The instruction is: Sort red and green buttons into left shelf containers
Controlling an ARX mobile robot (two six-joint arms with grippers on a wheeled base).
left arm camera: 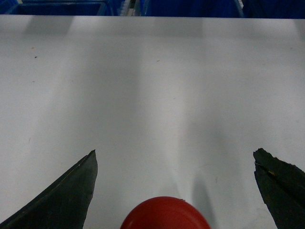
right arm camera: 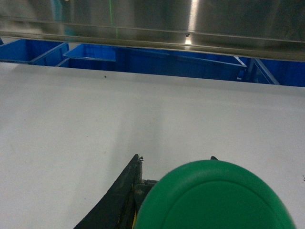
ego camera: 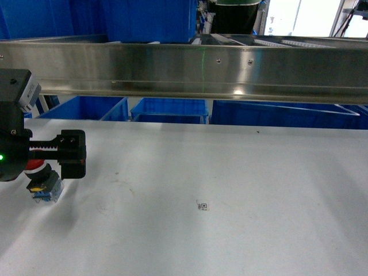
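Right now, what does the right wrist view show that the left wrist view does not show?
Only the right wrist view shows a green button, large in the foreground beside a black fingertip of the right gripper, and a steel shelf rail above the blue crates.

Only the left wrist view shows a red button low between the two spread fingers of the left gripper; whether they touch it cannot be seen here.

Both show the white table and blue crates beyond its far edge.

Red button (ego camera: 41, 177) (yellow-blue base) standing on table, green button (right arm camera: 217, 198) close-up
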